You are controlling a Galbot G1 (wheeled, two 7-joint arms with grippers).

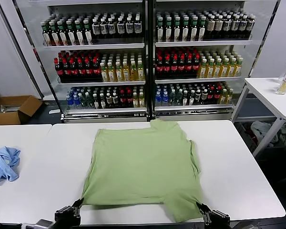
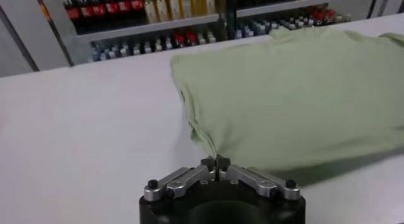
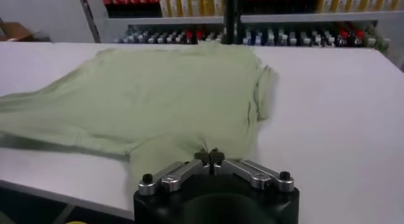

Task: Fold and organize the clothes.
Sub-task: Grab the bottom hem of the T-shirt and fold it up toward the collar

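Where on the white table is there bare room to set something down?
Bare table between the green shirt and the right edge; another strip between shirt and blue garment. Crowded along the near edge, where left hand and right hand pinch the hem.

Bare table (image 1: 238,162) flanks the shirt (image 1: 143,167) (blue garment (image 1: 2,164) blocks far left).

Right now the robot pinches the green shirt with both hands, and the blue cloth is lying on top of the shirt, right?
Not quite. The blue cloth lies apart from the green shirt, near the table's left edge, as the head view shows. The left gripper and right gripper do pinch the shirt's near corners.
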